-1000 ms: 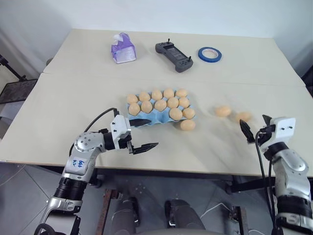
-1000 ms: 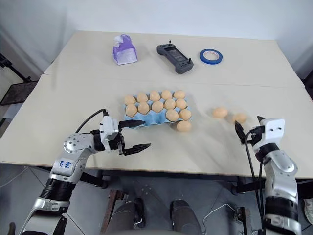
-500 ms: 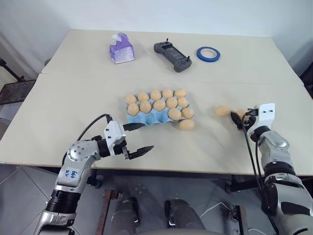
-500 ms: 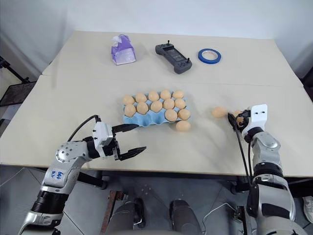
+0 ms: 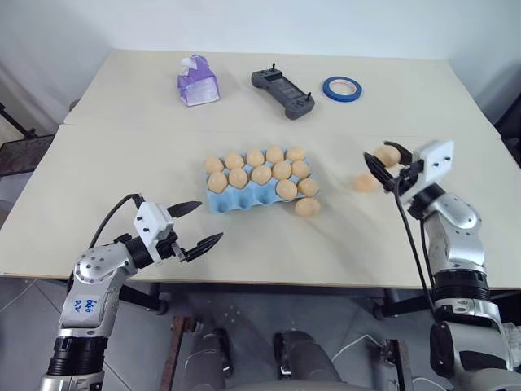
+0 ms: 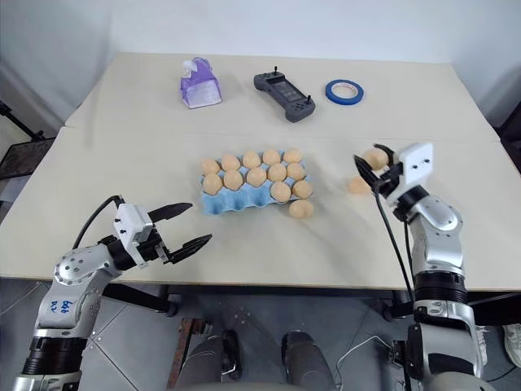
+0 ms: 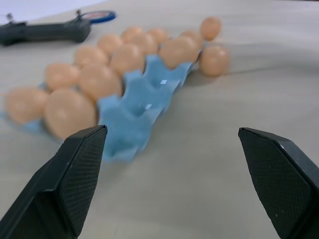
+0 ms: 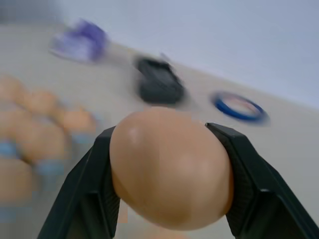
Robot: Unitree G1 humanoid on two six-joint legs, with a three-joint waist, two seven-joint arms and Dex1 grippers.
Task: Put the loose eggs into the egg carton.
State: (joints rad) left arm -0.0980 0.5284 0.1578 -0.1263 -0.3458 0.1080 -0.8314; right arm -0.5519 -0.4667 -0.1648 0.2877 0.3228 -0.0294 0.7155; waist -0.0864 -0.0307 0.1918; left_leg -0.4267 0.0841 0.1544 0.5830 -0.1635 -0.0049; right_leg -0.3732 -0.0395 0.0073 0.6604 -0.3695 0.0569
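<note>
the right pincer (image 5: 384, 165) is clamped on one egg (image 5: 387, 155), lifted clear of the bench (image 5: 106, 163) — a second loose egg (image 5: 364, 182) lies on the surface just beside it. a third (image 5: 307, 207) rests against the egg carton (image 5: 244, 198), whose near row of cups shows bare blue. the left pincer (image 5: 198, 224) hangs wide open and empty near the carton's near left corner.
</note>
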